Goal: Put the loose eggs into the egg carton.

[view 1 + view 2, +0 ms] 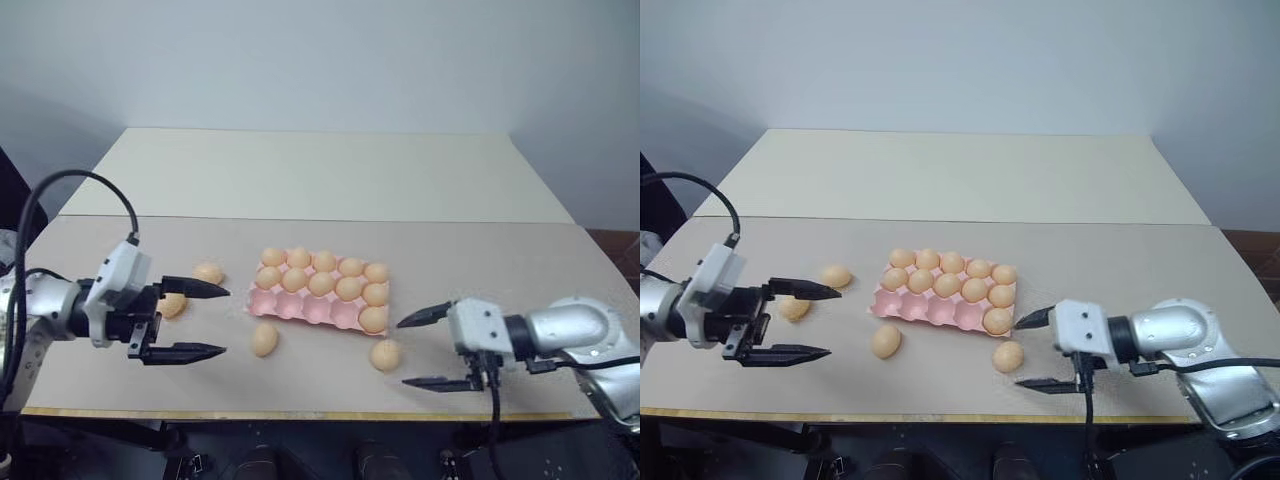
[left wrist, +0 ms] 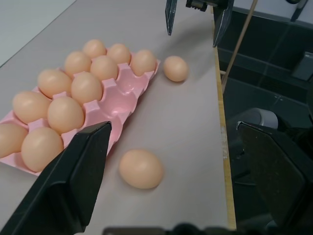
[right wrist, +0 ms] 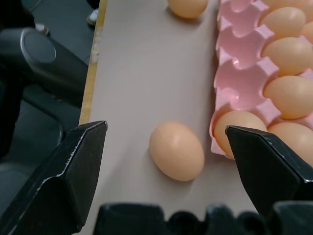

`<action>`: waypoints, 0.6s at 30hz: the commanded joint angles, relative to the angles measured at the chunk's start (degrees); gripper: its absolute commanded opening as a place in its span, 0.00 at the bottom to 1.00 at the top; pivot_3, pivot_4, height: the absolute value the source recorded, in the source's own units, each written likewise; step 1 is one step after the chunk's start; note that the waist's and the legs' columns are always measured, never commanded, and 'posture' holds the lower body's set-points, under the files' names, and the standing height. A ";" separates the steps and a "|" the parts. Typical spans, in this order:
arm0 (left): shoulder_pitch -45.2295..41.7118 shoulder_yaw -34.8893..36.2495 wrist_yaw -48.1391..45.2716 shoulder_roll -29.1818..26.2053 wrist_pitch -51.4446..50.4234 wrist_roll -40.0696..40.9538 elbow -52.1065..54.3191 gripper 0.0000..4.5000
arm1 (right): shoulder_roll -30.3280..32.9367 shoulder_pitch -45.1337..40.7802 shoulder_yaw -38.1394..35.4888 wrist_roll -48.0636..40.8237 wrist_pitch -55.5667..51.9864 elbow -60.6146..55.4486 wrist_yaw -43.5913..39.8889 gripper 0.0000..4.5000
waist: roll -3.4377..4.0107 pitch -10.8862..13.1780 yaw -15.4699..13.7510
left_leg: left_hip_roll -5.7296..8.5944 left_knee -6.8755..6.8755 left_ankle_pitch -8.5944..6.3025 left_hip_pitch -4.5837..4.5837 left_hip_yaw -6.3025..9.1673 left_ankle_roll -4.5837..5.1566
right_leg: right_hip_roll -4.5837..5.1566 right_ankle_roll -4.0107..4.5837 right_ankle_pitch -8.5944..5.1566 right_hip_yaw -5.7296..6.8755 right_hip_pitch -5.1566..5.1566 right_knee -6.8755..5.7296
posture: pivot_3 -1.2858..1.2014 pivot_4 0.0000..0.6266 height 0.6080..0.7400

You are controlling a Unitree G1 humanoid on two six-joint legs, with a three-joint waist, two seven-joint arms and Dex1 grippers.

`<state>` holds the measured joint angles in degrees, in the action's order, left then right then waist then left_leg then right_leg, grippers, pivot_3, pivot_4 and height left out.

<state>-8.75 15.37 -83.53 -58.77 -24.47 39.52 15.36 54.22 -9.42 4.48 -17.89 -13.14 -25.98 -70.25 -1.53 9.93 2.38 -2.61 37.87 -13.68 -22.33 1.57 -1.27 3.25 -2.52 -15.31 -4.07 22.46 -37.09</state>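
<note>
Just ahead of the fingers of the right tool point(image 1: 425, 348), which stand wide and hold nothing, a loose egg point(image 3: 176, 151) lies on the counter point(image 1: 520, 270), just beside the near corner of the egg carton point(image 1: 300, 306). The carton sits between the two tools, its two far rows full, one egg in the near row at the right tool's end, and four near cups bare. The left tool point(image 1: 200, 320) is also spread wide and empty, pointing toward the carton with a second egg point(image 1: 264, 340) just ahead of its fingers; two more eggs point(image 1: 207, 272) rest on its far side, one point(image 1: 172, 304) close against the wrist.

The step in hand looks like the right tool's approach to the egg in front of it. To do it well, the tool should probably come down level with the egg's middle, keep both fingers off the carton's edge, and close gently across the short axis so the smooth shell neither rolls away nor cracks. Then lift well clear of the rim before moving to the nearest bare cup.
</note>
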 commanded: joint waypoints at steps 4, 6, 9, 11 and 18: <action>-0.97 -0.69 -1.54 -0.73 1.65 -0.19 1.01 0.99 | -2.05 -2.55 4.97 6.23 5.63 2.91 0.76 1.00 | 0.00 0.00 -0.07 | 0.00 0.00 0.00 0.02 0.00 0.00 | -0.01 0.02 0.01 0.00 -0.01 -0.01 | 0.52 0.24 1.00; -1.06 -0.76 -1.58 -0.68 1.78 -0.38 0.71 0.99 | -3.19 -3.72 6.40 7.75 6.53 4.91 1.08 1.00 | 0.00 0.00 -0.06 | 0.00 0.00 0.00 0.02 0.00 0.00 | -0.01 0.02 0.01 0.00 0.00 -0.01 | 0.52 0.24 1.00; -0.75 -0.51 -1.55 -0.68 1.74 -0.40 0.79 0.99 | -4.34 -5.07 7.83 9.77 7.68 7.42 1.38 1.00 | 0.00 0.00 -0.01 | 0.00 0.00 0.00 0.03 0.00 0.00 | -0.01 0.03 0.02 -0.01 -0.01 -0.02 | 0.52 0.24 1.00; -0.44 -0.35 -1.41 -0.63 1.76 -0.48 0.87 0.99 | -4.90 -5.67 8.50 10.72 8.18 8.73 1.55 1.00 | 0.00 0.00 -0.04 | -0.01 0.00 0.00 0.02 0.00 0.00 | -0.03 0.03 0.01 -0.01 0.00 -0.02 | 0.52 0.24 1.00; 0.72 0.31 -0.57 -0.45 1.58 -0.30 1.61 1.00 | -5.66 -6.15 9.27 11.58 8.16 9.92 1.30 0.80 | 0.00 0.00 -0.11 | -0.01 0.00 0.00 0.02 0.01 0.00 | -0.02 0.04 0.02 -0.01 0.00 -0.03 | 0.52 0.24 1.00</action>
<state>-8.11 14.24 -84.34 -58.77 -23.73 39.07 15.45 48.51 -15.17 13.57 -6.45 -6.14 -15.59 -68.57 -1.54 9.94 2.27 -2.62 37.87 -13.68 -22.30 1.58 -1.27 3.23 -2.48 -15.29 -4.08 22.46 -37.12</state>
